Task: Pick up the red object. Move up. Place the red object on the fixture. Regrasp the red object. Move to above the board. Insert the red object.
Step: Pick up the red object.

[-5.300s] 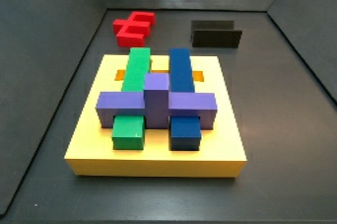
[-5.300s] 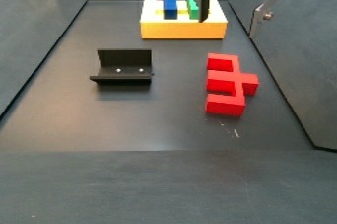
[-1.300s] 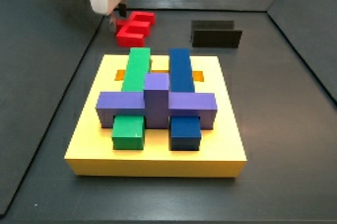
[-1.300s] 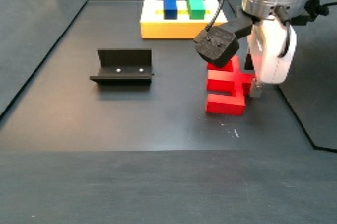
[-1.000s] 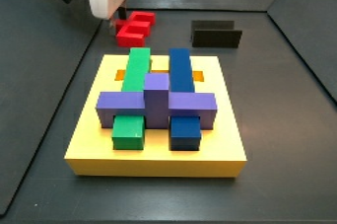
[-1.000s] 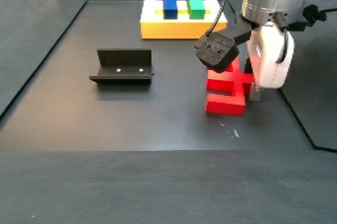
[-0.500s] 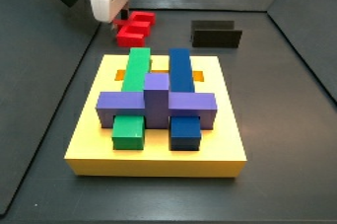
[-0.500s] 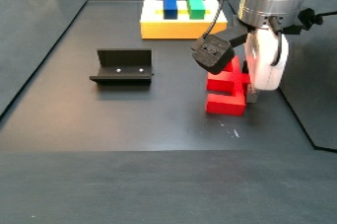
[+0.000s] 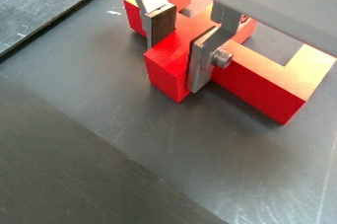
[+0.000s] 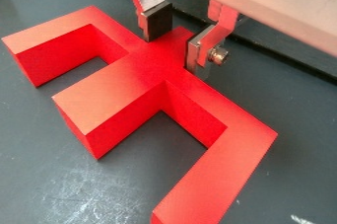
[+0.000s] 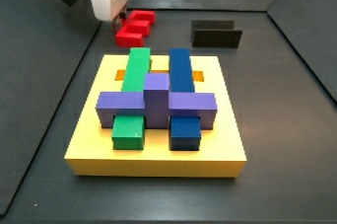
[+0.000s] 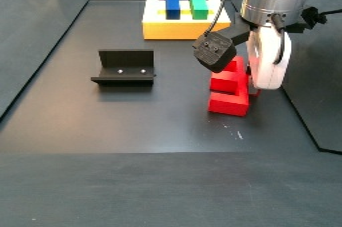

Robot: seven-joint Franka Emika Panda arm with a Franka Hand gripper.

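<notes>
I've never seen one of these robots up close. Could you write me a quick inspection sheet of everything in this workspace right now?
Surface: dark grey floor inside low dark walls, lightly scuffed.
Red object: lying flat on the floor, not yet lifted.
Fixture: standing on the floor apart from the red object, nothing on it.
Board: yellow slab bearing green, blue and purple blocks interlocked on top.
Clutter: nothing seen.
Gripper: low over the red object, its fingers on either side of one part of it; both wrist views leave it unclear whether the pads touch it.
Cables: dark ones by the arm's white housing.
Surroundings: nothing seen beyond the walls.
</notes>
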